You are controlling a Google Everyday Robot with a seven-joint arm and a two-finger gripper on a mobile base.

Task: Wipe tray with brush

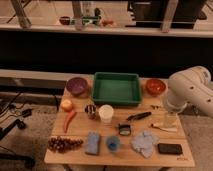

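The green tray (116, 88) sits at the back middle of the wooden table, with nothing in it. The slim black brush (138, 116) lies flat on the table in front of the tray's right corner, tilted up to the right. My white arm reaches in from the right edge. My gripper (170, 118) hangs down over the table's right side, right of the brush and apart from it, above a pale beige stick tool (164, 127).
A purple bowl (76, 86) is left of the tray and an orange bowl (155, 86) is right of it. In front are a white cup (105, 113), a small can (90, 110), a blue sponge (92, 142), a cloth (144, 142), a phone (169, 148), grapes (64, 144) and a chili (69, 119).
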